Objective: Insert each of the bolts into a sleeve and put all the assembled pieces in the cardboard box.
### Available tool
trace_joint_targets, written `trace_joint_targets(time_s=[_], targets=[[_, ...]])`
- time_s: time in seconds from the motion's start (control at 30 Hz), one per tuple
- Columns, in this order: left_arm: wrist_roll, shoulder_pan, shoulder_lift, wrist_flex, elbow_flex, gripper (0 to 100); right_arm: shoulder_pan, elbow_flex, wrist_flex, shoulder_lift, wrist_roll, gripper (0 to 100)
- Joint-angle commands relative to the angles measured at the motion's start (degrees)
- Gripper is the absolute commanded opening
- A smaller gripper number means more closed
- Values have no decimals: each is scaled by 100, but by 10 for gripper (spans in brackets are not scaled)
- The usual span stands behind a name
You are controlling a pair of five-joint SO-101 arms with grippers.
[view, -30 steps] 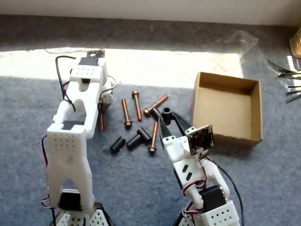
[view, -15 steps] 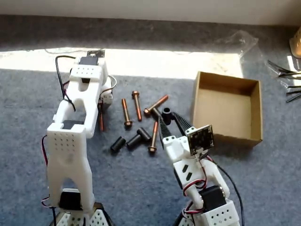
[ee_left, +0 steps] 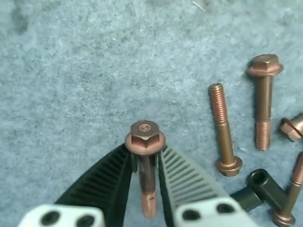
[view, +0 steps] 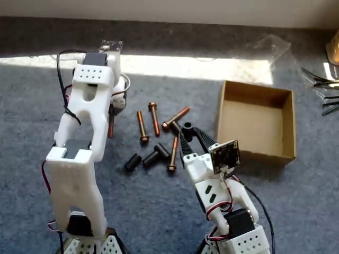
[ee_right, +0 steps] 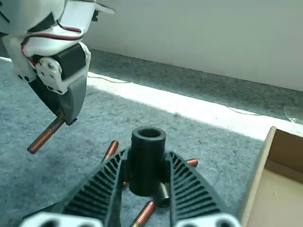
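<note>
My left gripper (ee_left: 146,153) is shut on a copper bolt (ee_left: 147,179) just below its hex head and holds it above the carpet; from overhead the bolt (view: 111,127) hangs beside the white arm at the far left. My right gripper (ee_right: 147,160) is shut on a black sleeve (ee_right: 148,142), upright with its bore open, near the box (view: 257,124). In the right wrist view the left gripper (ee_right: 67,109) and its bolt (ee_right: 45,135) hang farther off. Several loose bolts (view: 142,127) and four black sleeves (view: 132,162) lie on the carpet between the arms.
The open cardboard box (ee_right: 279,189) sits right of my right gripper (view: 188,131), with nothing inside. Metal tools (view: 323,87) lie at the right edge, a clear plastic bag (view: 270,45) behind the box. A wall runs along the far side.
The left arm has risen, carrying its bolt off the carpet. The right arm and its sleeve have stayed put.
</note>
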Motion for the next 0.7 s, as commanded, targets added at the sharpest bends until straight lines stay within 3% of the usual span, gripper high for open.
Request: trace_joint_targets(time_s=[0.0, 0.4, 0.67], targets=[[-44, 101, -593, 185, -127, 4, -48, 831, -4, -57, -18, 5], [-62, 198, -2026, 343, -110, 5, -75, 831, -4, -75, -18, 5], [-440, 356, -3169, 378, -92, 5, -57, 831, -4, -66, -18, 5]])
